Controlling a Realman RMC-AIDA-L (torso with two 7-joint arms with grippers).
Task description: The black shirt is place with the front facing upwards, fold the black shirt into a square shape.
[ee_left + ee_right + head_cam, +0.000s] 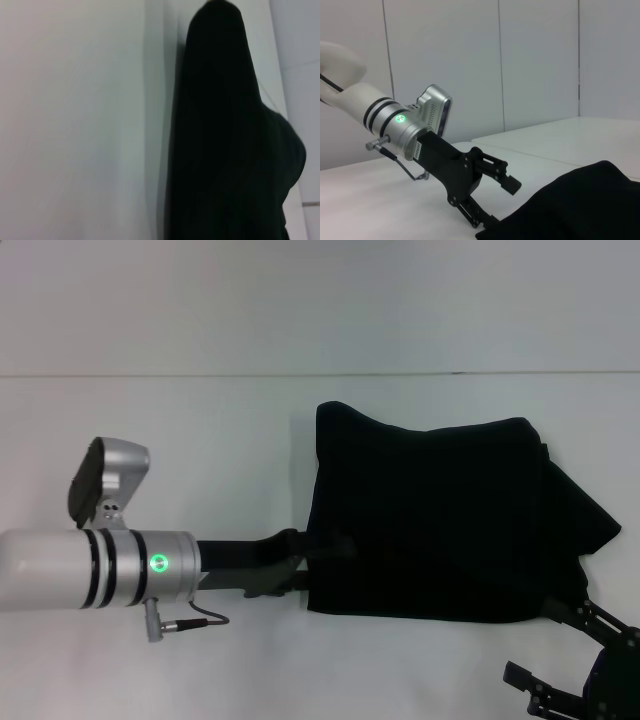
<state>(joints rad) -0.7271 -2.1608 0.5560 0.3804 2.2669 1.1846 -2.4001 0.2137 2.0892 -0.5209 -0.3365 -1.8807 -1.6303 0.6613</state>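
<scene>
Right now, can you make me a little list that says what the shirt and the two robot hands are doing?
shirt: the black shirt lies on the white table, folded into a rough block, lettering not visible
loose part: cloth bulges out on the robot's right side
left gripper: left gripper open at the shirt's left edge, one finger above the cloth, one low beside it
right gripper: right gripper near the shirt's near right corner, apart from the cloth
fold: not yet a neat square

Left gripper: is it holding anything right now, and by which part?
Nothing: the left gripper stands open at the black shirt's left edge, upper finger clear of the cloth.
</scene>
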